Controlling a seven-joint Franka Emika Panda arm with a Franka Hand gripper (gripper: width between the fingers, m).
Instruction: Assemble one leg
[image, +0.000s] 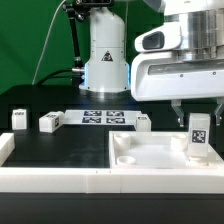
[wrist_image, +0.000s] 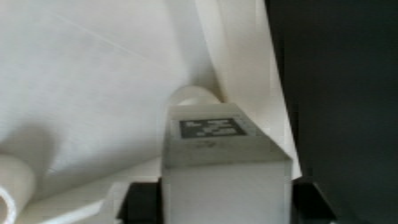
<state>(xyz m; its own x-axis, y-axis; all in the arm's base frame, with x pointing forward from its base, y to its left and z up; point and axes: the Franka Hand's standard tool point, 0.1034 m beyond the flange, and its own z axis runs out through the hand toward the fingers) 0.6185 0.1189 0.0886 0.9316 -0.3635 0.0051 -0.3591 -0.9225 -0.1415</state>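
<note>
**Q:** Where is the leg (image: 198, 136)?

**A:** I see it upright on the white square panel (image: 150, 152), toward the exterior view's right, with its tag facing the camera. I can't tell whether its foot is seated in a corner recess.

**Q:** How will it handle?

**A:** My judgement is light, stiff plastic. The sides look smooth, so it is probably slippery, but not fragile. I'd take it on two opposite flat faces near the top, squarely, so it can't twist.

**Q:** And the gripper (image: 199, 108)?

**A:** It points straight down, directly over the leg. In the wrist view the leg fills the space between the two dark pads (wrist_image: 143, 203). I can't tell whether they are touching it or a hair apart, so I'm not logging it as clamped.

**Q:** Anything else nearby?

**A:** The other legs (image: 48, 121) lie beyond, beside the marker board (image: 100, 118), well apart from the gripper.
</note>
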